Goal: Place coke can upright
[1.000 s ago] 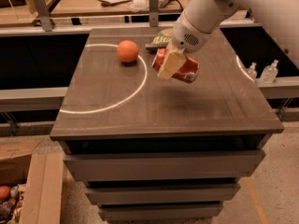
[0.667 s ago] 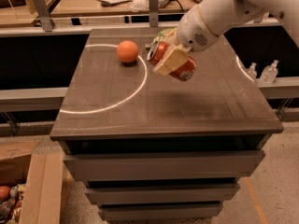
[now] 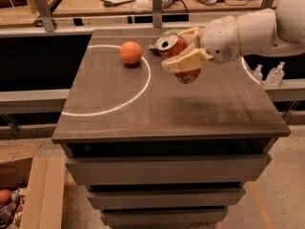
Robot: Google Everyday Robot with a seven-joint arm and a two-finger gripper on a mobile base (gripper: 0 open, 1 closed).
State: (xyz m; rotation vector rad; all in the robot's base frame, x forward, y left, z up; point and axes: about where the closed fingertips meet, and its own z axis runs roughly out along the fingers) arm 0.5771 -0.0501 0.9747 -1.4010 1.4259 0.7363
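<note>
One coke can is hanging tilted above the far-right part of the table, silver top pointing left twd the orange, w/ the gripper clamping it across the body. Doing this well probably means rotating the wrist till the can's axis is vertical, lowering till the base is sitting flat, then letting go.
</note>
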